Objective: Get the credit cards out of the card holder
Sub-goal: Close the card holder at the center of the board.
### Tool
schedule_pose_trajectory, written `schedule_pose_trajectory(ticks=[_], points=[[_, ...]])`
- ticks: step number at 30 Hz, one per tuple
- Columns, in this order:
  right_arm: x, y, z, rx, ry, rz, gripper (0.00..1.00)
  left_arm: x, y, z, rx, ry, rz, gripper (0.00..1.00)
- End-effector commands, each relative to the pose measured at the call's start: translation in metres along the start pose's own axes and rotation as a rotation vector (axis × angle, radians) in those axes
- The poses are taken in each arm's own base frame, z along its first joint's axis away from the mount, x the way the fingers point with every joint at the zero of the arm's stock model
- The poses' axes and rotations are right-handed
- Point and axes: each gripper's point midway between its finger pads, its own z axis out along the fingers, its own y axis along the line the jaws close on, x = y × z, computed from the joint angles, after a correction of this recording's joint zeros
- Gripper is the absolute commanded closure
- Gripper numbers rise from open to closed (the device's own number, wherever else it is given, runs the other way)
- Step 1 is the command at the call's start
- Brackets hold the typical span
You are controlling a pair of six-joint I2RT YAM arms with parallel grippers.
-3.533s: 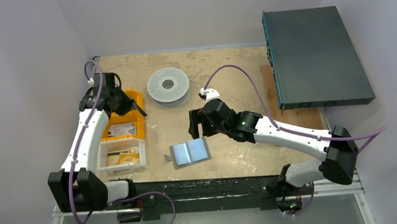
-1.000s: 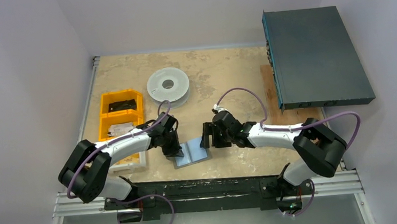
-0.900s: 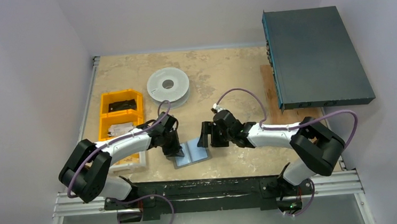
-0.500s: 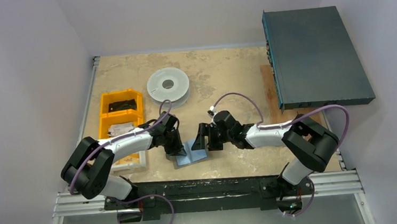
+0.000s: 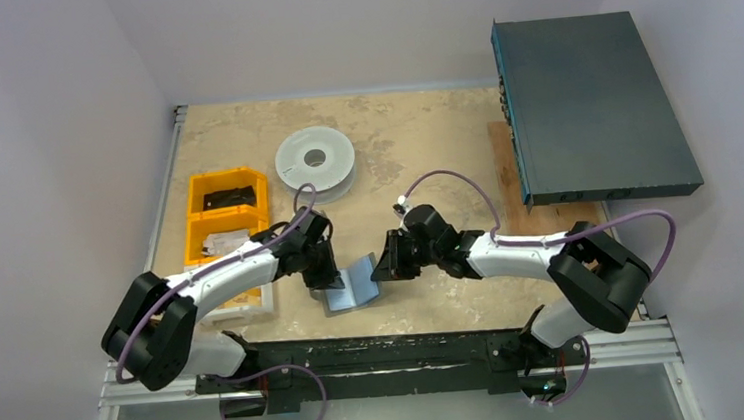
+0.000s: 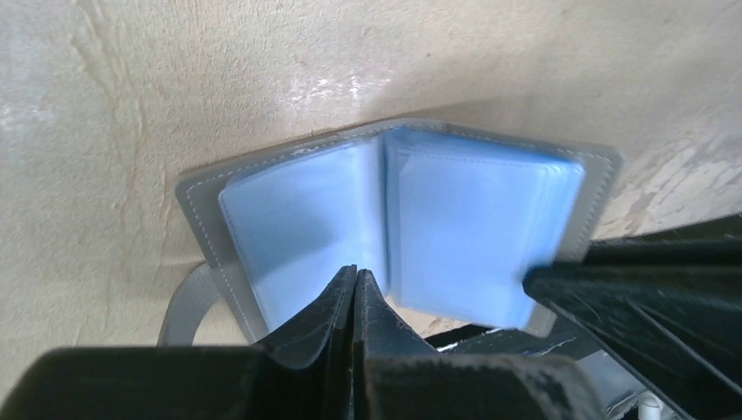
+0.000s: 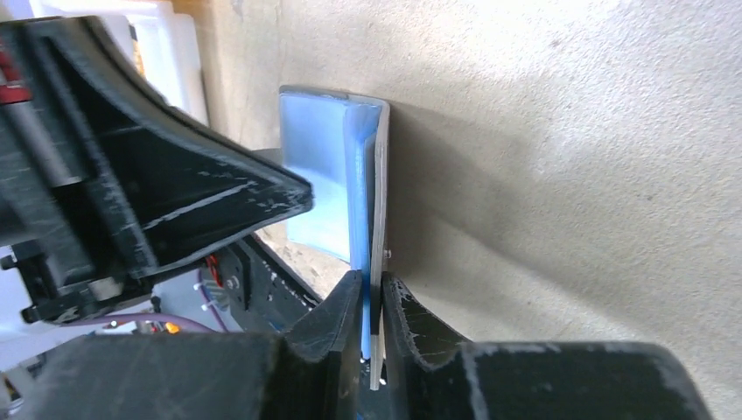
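The slate-grey card holder lies open near the table's front edge, its pale blue sleeves facing up. My left gripper is shut with nothing between its fingers, tips down on the left half beside the fold. My right gripper is shut on the edge of the holder's right half, blue sleeves and grey cover together between the jaws. That half stands tilted up off the table. The credit cards are hidden; only the blue sleeves show.
A pale grey round spool lies behind the holder. Yellow bins and a white bin stand at the left. A large dark box and a wooden board are at the right.
My right gripper has shut on the holder's right half and tilted it up from flat. The left gripper stays shut on the left half, where it came from the bins earlier.
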Motion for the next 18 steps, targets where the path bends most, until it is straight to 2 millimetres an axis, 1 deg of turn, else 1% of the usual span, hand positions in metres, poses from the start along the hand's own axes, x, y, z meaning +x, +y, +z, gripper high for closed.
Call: schedule_pose_trajectory(ticks=[1,4,7,10,15,18], points=[[-0.015,0.011,0.0,0.014,-0.035,-0.023,0.91,-0.014,-0.008,-0.026,0.005,-0.079,0.051,0.99],[-0.02,0.013,-0.002,0.025,-0.05,-0.031,0.95,-0.015,0.006,-0.036,-0.058,-0.111,0.062,0.98],[-0.021,0.011,-0.006,0.05,-0.057,-0.046,0.98,-0.011,0.024,-0.038,-0.12,-0.12,0.06,0.98],[-0.025,0.009,-0.01,0.073,-0.071,-0.061,0.98,-0.005,0.033,-0.031,-0.139,-0.105,0.048,0.98],[-0.028,0.002,-0.018,0.133,-0.085,-0.085,0.98,-0.007,0.034,-0.015,-0.147,-0.096,0.037,1.0],[-0.031,0.002,-0.023,0.149,-0.099,-0.097,0.98,-0.006,0.034,-0.003,-0.156,-0.072,0.033,1.0]])
